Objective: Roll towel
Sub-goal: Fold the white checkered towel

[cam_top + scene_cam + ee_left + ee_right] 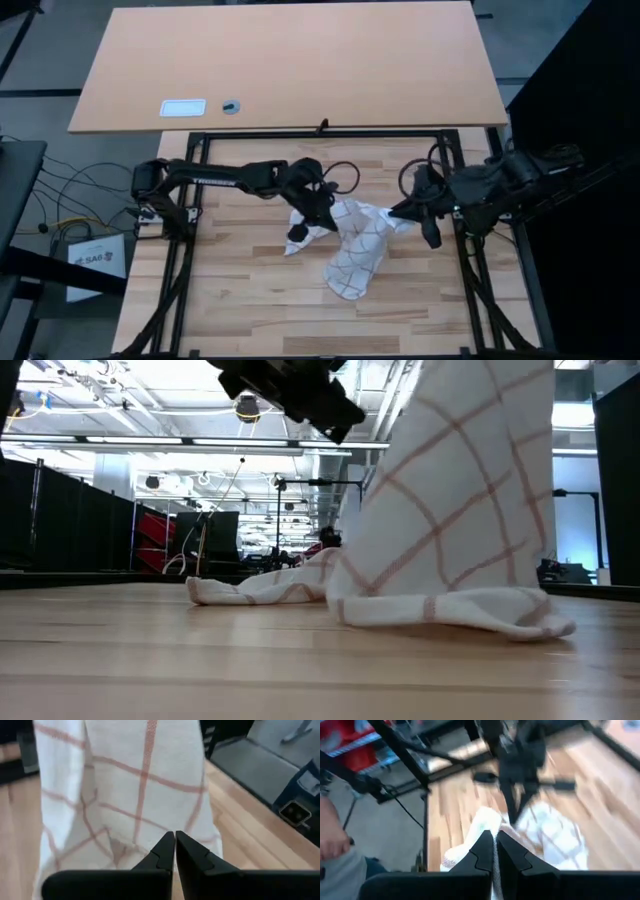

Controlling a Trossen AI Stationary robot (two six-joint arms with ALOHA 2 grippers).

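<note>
- Nearest the low camera, a folded edge of the towel (450, 610) is seen resting on the wooden table (200, 660), with the rest of the cloth lifted steeply upward.
- At mid-table, the towel (355, 245) hangs from the right gripper.
- The left gripper (175, 842) is closed, fingertips together, clear of the cloth.
- The right gripper (495, 842) is closed on the towel's upper end.
- Farther back, a white card (183, 107) lies on a second table (350, 60).
</note>
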